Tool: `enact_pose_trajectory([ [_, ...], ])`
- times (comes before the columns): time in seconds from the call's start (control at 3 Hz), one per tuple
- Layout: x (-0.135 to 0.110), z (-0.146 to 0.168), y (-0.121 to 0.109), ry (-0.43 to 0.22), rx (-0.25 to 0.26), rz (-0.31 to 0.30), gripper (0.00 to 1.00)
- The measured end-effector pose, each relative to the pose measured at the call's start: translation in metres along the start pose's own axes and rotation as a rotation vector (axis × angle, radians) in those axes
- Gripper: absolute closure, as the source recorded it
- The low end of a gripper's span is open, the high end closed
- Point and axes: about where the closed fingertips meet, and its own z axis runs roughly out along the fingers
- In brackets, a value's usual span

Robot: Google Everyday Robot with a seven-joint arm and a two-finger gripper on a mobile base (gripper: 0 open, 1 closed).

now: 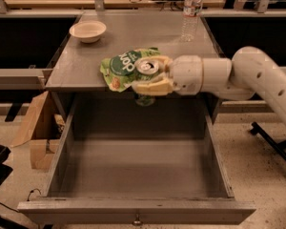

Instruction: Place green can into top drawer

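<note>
Cabinet with open top drawer [138, 168], seen from the near side and above. The gripper [145, 75] reaches in from the right on a smooth, rounded white arm [248, 75]; it hangs at the near edge of the grey surface [133, 30], over the far end of the drawer. Its pale jaws pinch the green can [147, 67], one on the far side and one on the near side; the can stands upright, its round silver top and pull tab facing up, its green body showing below the jaws in front of the surface edge. A crumpled green snack bag [118, 67] with white lettering lies just left of the can at the same edge; whether the two touch cannot be told. The drawer is drawn fully toward the viewer; flat matte grey metal floor, tall straight sides, a small knob [137, 219] on the front panel; its whole floor lies open beneath the can. Far left on the surface, a shallow pale bowl [87, 31]; far right, a clear plastic bottle [191, 12], upright; both well apart from the gripper. Left of the cabinet, on the floor, a brown cardboard box [34, 128].
</note>
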Motion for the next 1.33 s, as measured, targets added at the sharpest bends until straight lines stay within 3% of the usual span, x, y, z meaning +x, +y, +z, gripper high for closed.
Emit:
enact_pose_trajectory([
  [0.33,0.037,0.032,0.035,0.054,0.000,0.061,1.00],
  [0.67,0.086,0.067,0.062,0.087,-0.035,0.086,1.00],
  [1.33,0.184,0.130,0.079,0.085,-0.067,0.119,1.00],
])
